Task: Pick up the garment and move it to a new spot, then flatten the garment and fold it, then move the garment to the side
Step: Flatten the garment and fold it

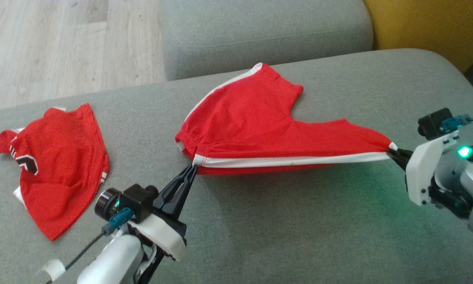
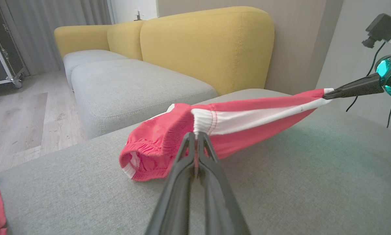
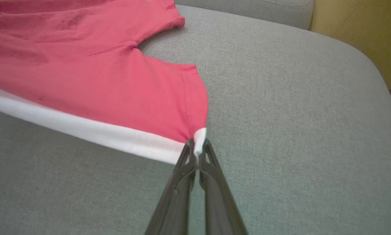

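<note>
Red shorts [image 1: 260,126] with a white side stripe are stretched across the grey sofa cushion [image 1: 299,228]. My left gripper [image 1: 192,167] is shut on the waistband corner at the stripe's left end; the left wrist view shows that pinch on the shorts [image 2: 169,140] by the left gripper [image 2: 195,137]. At the stripe's other end my right gripper [image 1: 392,152] is shut on the leg hem corner. The right wrist view shows the shorts [image 3: 100,85] with the right gripper [image 3: 198,148] closed on the white tip. The near edge hangs taut, lifted slightly off the cushion; the far leg rests on it.
A second red garment [image 1: 57,165] with a black and white emblem lies folded at the cushion's left end. Another grey seat [image 1: 260,31] and a yellow backrest [image 1: 429,23] stand behind. Wooden floor [image 1: 62,43] lies beyond the cushion's far left edge.
</note>
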You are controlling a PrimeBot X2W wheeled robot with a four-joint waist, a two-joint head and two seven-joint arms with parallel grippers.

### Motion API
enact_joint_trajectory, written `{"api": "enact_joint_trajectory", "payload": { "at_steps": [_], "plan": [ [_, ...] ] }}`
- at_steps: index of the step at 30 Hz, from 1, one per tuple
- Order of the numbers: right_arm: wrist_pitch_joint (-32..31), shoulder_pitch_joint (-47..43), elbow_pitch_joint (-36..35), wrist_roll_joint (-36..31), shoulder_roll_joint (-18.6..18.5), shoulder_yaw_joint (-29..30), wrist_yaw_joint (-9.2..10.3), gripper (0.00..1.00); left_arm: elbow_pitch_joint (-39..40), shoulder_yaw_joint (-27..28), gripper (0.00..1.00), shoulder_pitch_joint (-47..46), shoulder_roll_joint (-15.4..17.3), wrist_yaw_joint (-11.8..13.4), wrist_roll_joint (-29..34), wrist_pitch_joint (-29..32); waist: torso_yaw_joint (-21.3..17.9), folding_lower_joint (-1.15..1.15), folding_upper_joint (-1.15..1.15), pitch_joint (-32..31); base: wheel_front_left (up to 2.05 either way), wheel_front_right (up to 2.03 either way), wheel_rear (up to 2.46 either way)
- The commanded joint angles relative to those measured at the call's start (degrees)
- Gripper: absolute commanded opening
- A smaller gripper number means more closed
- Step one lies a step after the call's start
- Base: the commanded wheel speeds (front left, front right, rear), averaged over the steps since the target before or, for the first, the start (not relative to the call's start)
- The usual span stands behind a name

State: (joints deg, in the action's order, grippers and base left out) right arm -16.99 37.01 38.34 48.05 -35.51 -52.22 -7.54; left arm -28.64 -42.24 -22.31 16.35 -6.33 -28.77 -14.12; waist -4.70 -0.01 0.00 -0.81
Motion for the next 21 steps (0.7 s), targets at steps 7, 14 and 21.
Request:
{"api": "enact_joint_trajectory", "payload": {
  "at_steps": [7, 14, 21],
  "plan": [
    [2.85, -2.08, -5.81, 1.67, -5.43, 1.22, 0.05, 0.0, 7.26, 2.41, 0.0, 1.54, 3.81, 3.01, -1.41, 2.22, -0.05, 0.01, 0.0, -0.8, 0.0, 0.0, 0.0],
    [5.96, -1.23, -4.59, -0.17, -3.84, 4.04, 0.05, 0.0, 8.85, 3.38, 0.0, 0.31, 4.37, 4.37, -1.98, 3.73, 0.56, 0.01, 0.0, 1.35, 0.0, 0.0, 0.0],
    [8.72, 3.83, -1.67, -4.1, -0.89, 6.85, 0.05, 0.0, 7.77, 4.49, 0.0, -3.86, 3.38, 5.66, -2.08, 4.43, 1.93, 0.01, 0.0, 6.18, 0.0, 0.0, 0.0]
  ]
}}
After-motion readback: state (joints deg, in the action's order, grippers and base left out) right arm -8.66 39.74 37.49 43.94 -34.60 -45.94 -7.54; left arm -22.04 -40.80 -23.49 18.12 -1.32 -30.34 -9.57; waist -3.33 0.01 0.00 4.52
